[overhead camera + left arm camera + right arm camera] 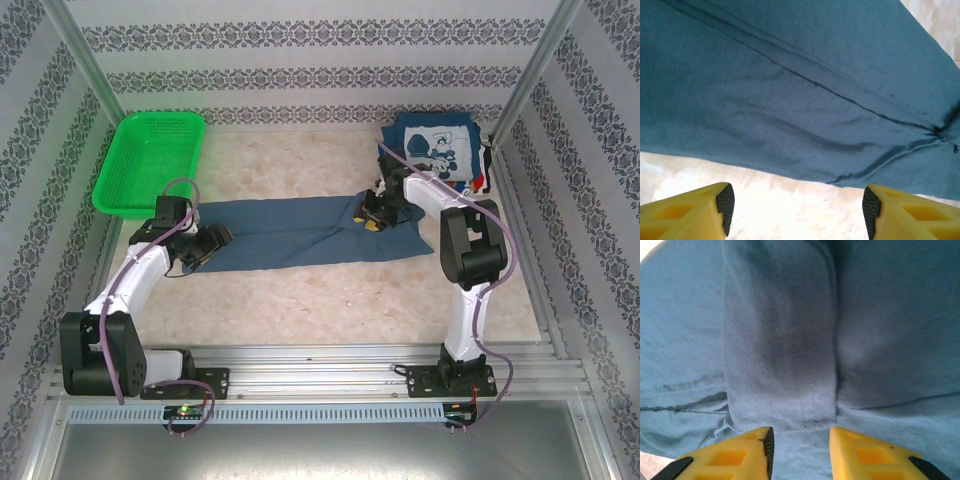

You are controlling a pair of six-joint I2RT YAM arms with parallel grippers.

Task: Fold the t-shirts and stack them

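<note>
Overhead, the counter is a pale, pink-veined slab, boxed in by walls papered in bands of dark floral pattern, with slanting metal posts at the far corners and ribbed rails along the near edge. A green mesh basket sits at the far left. The blue shirt lies across the middle as a long strip, flat on the counter. The printed shirts sit in the far right corner; how many are piled there is hard to make out, and the right arm crosses their near edge. The left hand is at the strip's left end and hides that end from above. Its wrist view shows the left hand with fingers wide apart over bare counter, holding nothing, the blue shirt just beyond, its seam running slantwise and its edges cut off by the frame. The right hand rests on the strip's right part. Close up, the right hand has its fingers partly apart with blue shirt in the gap and a stitched fold just ahead; whether it nips the cloth I cannot tell.
</note>
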